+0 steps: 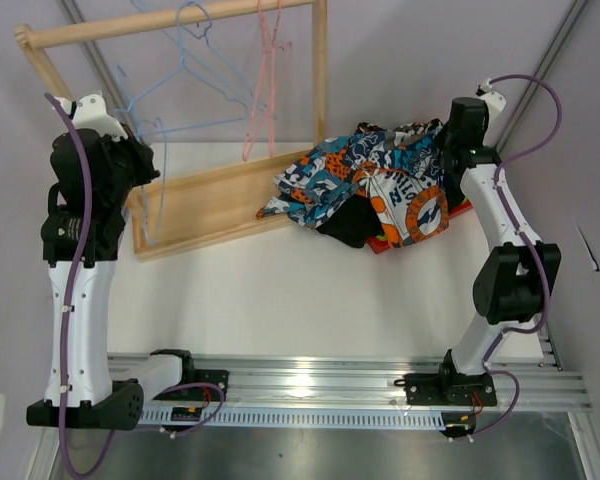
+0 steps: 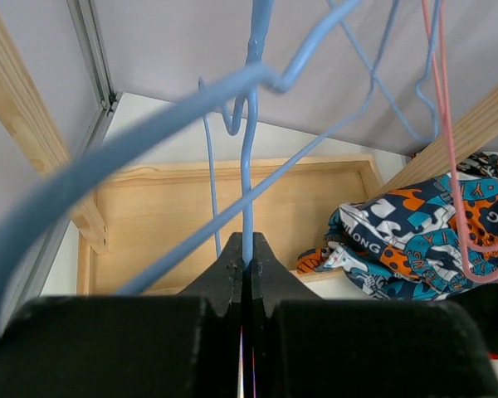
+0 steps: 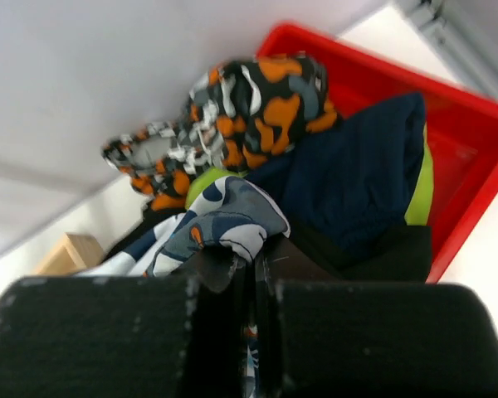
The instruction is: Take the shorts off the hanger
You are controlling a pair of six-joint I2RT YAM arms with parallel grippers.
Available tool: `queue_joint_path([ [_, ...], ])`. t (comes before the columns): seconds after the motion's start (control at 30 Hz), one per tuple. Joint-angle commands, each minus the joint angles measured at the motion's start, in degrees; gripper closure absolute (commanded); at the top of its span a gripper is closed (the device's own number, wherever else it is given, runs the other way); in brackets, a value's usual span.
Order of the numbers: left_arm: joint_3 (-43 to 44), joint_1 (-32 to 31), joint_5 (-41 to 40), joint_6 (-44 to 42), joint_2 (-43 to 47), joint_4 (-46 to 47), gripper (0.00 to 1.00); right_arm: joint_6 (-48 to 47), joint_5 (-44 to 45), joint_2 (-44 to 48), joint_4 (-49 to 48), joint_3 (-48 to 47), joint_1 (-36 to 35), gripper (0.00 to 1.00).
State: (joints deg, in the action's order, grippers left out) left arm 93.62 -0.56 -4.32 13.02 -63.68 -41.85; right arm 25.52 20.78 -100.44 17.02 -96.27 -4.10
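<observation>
Top external view: looks like the tail end of removal. Gripping the bare blue hanger (image 2: 247, 166) wire with the left hand (image 2: 247, 264), pinched tight, at the far-left wooden rack (image 1: 230, 200). Pinching a fold of the patterned shorts (image 3: 224, 217) with the right hand (image 3: 251, 259), closed on fabric, atop the pile in the red bin (image 3: 473, 124), far right. Next probably calls for dropping the fabric, then releasing the hanger. Readable on the print: "LONG"; nothing else legible.

Bright even light, soft shadows; near blue hanger (image 2: 66, 191) blurred; right-wrist view soft.
</observation>
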Motion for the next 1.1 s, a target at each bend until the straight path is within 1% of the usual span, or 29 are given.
queue_joint_path([
  [0.0,0.3,0.4,0.3,0.0,1.0,3.3,1.0,1.2,-2.9,-1.7,-5.3,-0.7,0.4,1.0],
  [0.03,0.1,0.4,0.2,-0.2,1.2,3.1,1.0,0.9,-4.9,-2.5,-5.1,-0.8,0.4,0.98],
  [0.07,0.0,0.4,0.0,-0.5,1.4,2.7,1.0,0.6,-6.2,-3.1,-5.0,-0.8,0.4,0.63],
  [0.1,-0.3,0.4,-0.3,-1.3,1.5,2.3,1.0,0.4,-7.0,-3.6,-4.8,-0.8,0.4,0.37],
  [0.13,-1.1,0.4,-0.6,-1.8,1.6,2.2,1.0,0.4,-7.8,-4.2,-4.2,-0.3,0.4,0.17],
  [0.17,-1.4,0.4,-0.9,-2.0,2.2,2.1,1.0,0.8,-7.9,-4.2,-3.8,0.1,0.4,0.01],
  [0.23,-2.8,0.4,0.5,-1.7,3.2,1.5,1.0,1.5,-8.1,-2.7,-4.0,1.9,0.4,0.01],
  [0.33,-4.2,0.4,5.0,-0.2,5.9,0.2,1.0,2.4,-8.4,2.0,-5.9,8.3,0.4,0.01],
  [0.37,-5.5,0.4,6.1,0.0,6.5,-0.4,1.0,2.6,-8.3,3.3,-6.4,11.9,0.4,0.01],
  [0.43,-6.0,0.4,7.6,0.7,8.1,-2.2,0.99,3.5,-8.5,6.1,-7.3,15.5,0.5,0.01],
  [0.5,-9.0,0.4,8.4,0.9,10.3,-3.9,0.99,4.1,-8.7,10.1,-7.8,20.3,0.5,0.0],
  [0.6,-17.0,0.4,3.5,0.3,13.7,-4.7,1.0,4.7,-9.3,15.1,-8.1,25.4,0.5,0.01],
  [0.63,-17.9,0.4,-1.9,0.0,15.8,-4.7,1.0,4.9,-9.5,16.2,-8.1,26.5,0.5,0.01],
  [0.7,-20.6,0.4,-5.9,-1.1,17.3,-4.6,1.0,5.0,-10.3,19.7,-8.3,29.1,0.5,0.01],
  [0.77,-20.8,0.4,-8.9,-1.5,18.5,-3.3,1.0,4.9,-10.8,22.9,-8.2,30.4,0.6,0.01],
  [0.9,-15.7,0.4,-7.3,-0.6,15.8,-1.5,1.0,4.7,-11.8,27.2,-7.4,32.5,0.6,0.01],
  [1.0,-8.1,0.4,-4.8,0.2,11.0,-0.3,1.0,4.7,-13.2,29.9,-7.4,34.2,0.5,0.0],
  [1.03,-3.2,0.4,-4.2,0.2,9.7,-0.2,1.0,4.7,-13.8,30.5,-7.4,34.7,0.5,0.0],
  [1.07,-1.4,0.4,-3.7,0.3,7.0,-0.2,1.0,4.7,-13.9,31.0,-7.3,35.5,0.5,0.01],
])
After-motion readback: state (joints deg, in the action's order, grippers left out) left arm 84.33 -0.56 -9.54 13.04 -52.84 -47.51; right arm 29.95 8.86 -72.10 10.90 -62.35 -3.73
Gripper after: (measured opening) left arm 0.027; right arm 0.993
